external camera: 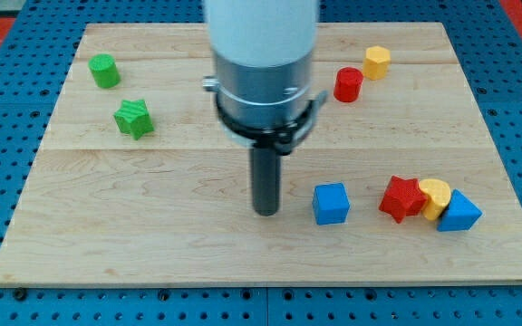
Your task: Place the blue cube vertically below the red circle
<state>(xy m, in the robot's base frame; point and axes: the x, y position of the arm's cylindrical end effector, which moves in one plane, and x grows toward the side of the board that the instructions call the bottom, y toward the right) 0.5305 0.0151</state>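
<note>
The blue cube (331, 203) sits on the wooden board at the lower middle-right. The red circle (348, 84), a short red cylinder, stands near the view's top right, almost straight above the cube. My tip (265, 212) rests on the board just to the left of the blue cube, a small gap apart from it. The rod rises from there into the large white and grey arm body that hides the top middle of the board.
A yellow cylinder-like block (377, 62) sits up-right of the red circle. A red star (401, 198), a yellow block (435, 196) and a blue triangular block (459, 212) cluster at the right. A green cylinder (104, 71) and green star (133, 119) sit at the left.
</note>
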